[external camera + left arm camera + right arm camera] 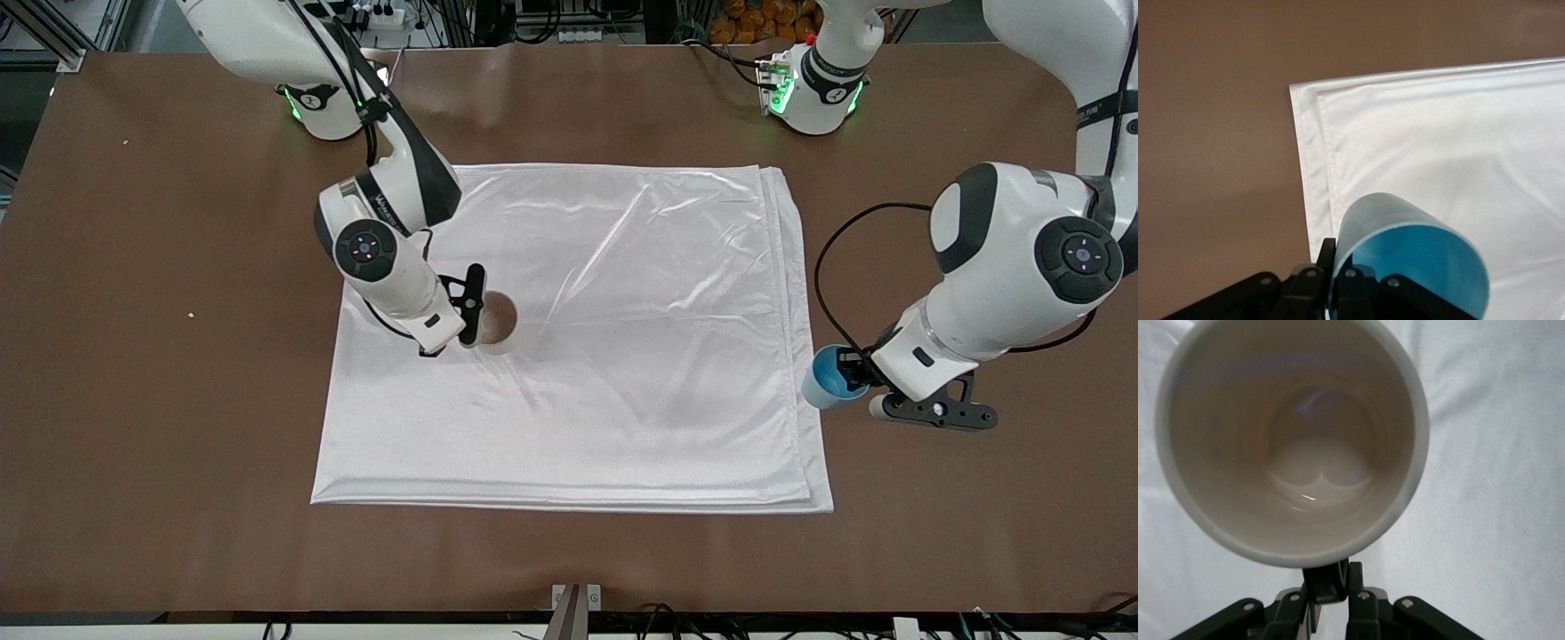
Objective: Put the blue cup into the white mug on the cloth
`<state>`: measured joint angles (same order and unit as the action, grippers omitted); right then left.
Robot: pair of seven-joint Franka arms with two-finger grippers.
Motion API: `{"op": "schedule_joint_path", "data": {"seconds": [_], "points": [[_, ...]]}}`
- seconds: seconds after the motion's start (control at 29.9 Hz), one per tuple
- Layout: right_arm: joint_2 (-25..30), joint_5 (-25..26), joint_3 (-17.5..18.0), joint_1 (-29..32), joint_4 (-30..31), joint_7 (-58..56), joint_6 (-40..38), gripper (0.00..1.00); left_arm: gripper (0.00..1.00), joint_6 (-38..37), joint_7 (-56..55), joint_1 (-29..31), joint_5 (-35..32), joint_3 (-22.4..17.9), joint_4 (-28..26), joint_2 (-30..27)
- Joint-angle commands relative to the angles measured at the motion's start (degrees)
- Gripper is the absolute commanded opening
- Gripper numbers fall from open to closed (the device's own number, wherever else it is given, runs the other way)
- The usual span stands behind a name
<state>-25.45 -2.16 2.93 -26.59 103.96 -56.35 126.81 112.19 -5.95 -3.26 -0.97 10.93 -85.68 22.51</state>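
L gripper (852, 372) clamped on blue cup (827, 377), tilted, over cloth (622, 356) edge at L arm's end; R gripper (469, 327) clamped on white mug (496, 323) rim, mug upright above cloth

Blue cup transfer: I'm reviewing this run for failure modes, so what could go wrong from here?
1. The left gripper holds the blue cup tilted by its rim, at the cloth edge; a thin rim pinch may slip in transit.
2. The right gripper is shut on the white mug rim, so its fingers could block the cup's entry.
3. The cup is only slightly narrower than the mug; tilted, it may catch the rim.
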Motion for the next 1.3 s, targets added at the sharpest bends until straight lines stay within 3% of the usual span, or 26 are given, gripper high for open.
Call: {"op": "schedule_joint_path", "data": {"seconds": [0.0,0.23,1.07,1.27], "points": [[-1.09,1.11,-0.47,-3.02,-0.42,7.29,0.36,0.0,0.0,-4.26,-6.6,-0.78,-0.7,2.34,2.01,-0.1],[-3.02,1.63,-0.56,-5.67,-0.34,11.79,3.53,0.0,0.0,-4.35,-11.8,-2.37,-0.79,2.52,1.83,-0.19],[-7.33,4.36,-0.64,-9.18,0.1,20.4,8.18,0.0,0.0,-4.35,-11.97,-2.19,-1.23,3.83,1.92,-0.97],[-7.51,4.45,-0.64,-9.27,0.1,20.4,8.45,0.12,0.0,-4.35,-14.69,-2.54,-1.75,6.64,1.92,-1.86]]}}
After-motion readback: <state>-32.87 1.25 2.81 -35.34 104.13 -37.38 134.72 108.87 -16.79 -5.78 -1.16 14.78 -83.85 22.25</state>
